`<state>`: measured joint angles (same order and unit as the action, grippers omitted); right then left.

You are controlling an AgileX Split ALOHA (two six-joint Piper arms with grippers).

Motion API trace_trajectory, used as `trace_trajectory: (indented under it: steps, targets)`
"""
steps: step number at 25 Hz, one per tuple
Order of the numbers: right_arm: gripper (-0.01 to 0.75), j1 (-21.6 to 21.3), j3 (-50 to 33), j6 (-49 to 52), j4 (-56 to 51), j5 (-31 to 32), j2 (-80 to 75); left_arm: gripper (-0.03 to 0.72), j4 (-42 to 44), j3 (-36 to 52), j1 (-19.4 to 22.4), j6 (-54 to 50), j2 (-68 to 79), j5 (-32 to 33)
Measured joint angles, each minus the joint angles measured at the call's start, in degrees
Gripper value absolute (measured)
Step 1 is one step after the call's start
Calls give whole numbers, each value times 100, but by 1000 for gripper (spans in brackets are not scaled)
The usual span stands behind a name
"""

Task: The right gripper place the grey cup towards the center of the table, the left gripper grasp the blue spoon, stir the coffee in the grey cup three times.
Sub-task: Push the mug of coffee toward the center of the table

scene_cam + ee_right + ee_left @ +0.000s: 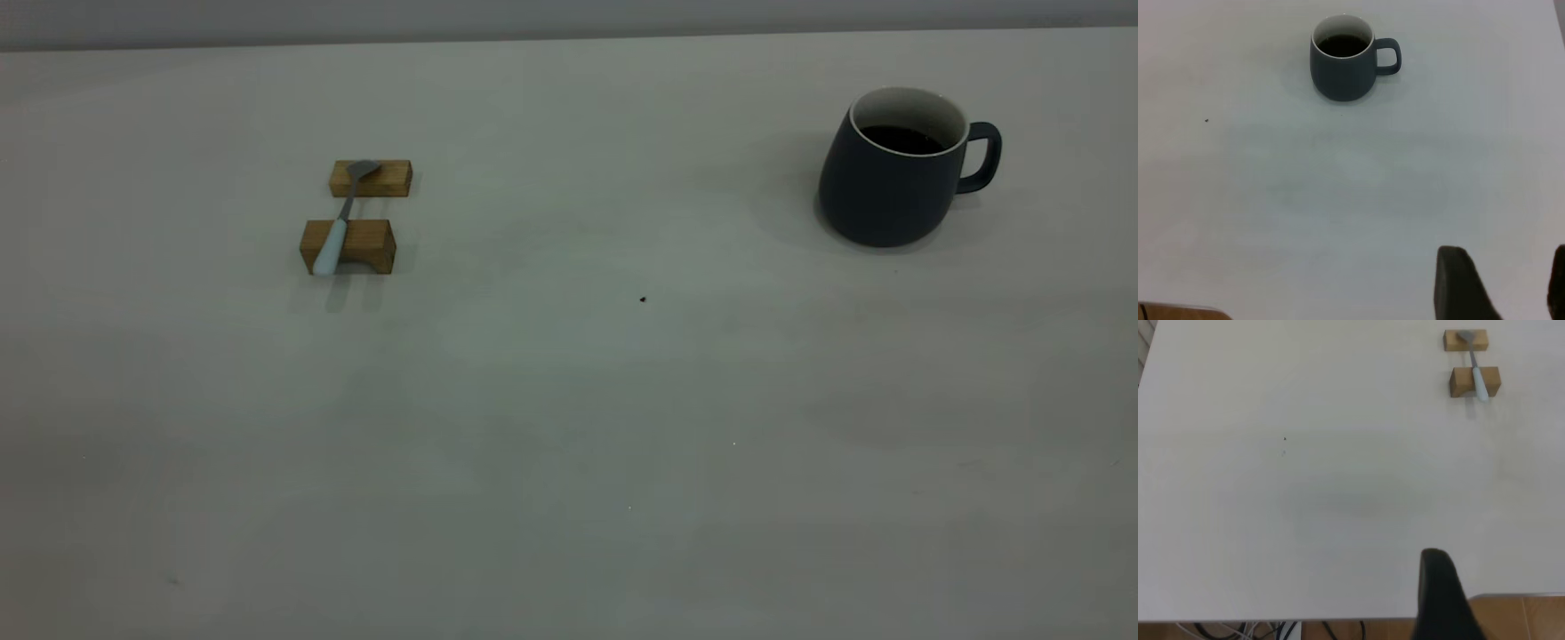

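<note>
The grey cup stands at the table's far right, handle pointing right, with dark coffee inside. In the right wrist view the cup is far from my right gripper, which is open with only bare table between its dark fingers. The blue spoon lies across two brown wooden blocks at the left, bowl on the far block. In the left wrist view the spoon is distant, and a dark part of my left gripper shows at the table's near edge. Neither gripper appears in the exterior view.
Two wooden blocks hold the spoon off the table. A tiny dark speck lies near the middle. Cables and a wooden floor show past the table's edge in the left wrist view.
</note>
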<state>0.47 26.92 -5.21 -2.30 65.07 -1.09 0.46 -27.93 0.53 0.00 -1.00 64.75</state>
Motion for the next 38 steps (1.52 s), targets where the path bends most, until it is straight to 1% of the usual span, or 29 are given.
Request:
trace_trajectory:
  steps: [9, 11, 13, 15, 17, 20, 22, 24, 27, 30, 35, 38]
  targets:
    - [357, 0, 0, 11, -175, 0, 0, 507, 0, 0, 0, 0, 0, 0]
    - [357, 0, 0, 139, -234, 0, -6, 507, 0, 0, 0, 0, 0, 0]
    - [373, 0, 85, 270, -292, 64, -150, 507, 0, 0, 0, 0, 0, 0]
    - [405, 0, 321, 320, -325, 92, -461, 507, 0, 0, 0, 0, 0, 0]
    - [471, 0, 636, 327, -313, 99, -990, 507, 0, 0, 0, 0, 0, 0]
    - [594, 0, 1165, 294, -181, 11, -2004, 507, 0, 0, 0, 0, 0, 0]
    - [651, 0, 1492, 172, -57, -155, -2741, 507, 0, 0, 0, 0, 0, 0]
    - [679, 0, 1734, -85, 74, -408, -3539, 507, 0, 0, 0, 0, 0, 0]
    - [684, 0, 1987, -639, 155, -868, -4575, 507, 0, 0, 0, 0, 0, 0]
    - [684, 0, 2064, -1266, 18, -1362, -5463, 507, 0, 0, 0, 0, 0, 0]
    - [681, 0, 2150, -2361, -554, -2113, -6836, 507, 0, 0, 0, 0, 0, 0]
    - [670, 29, 2381, -2908, -1078, -2376, -7692, 507, 0, 0, 0, 0, 0, 0]
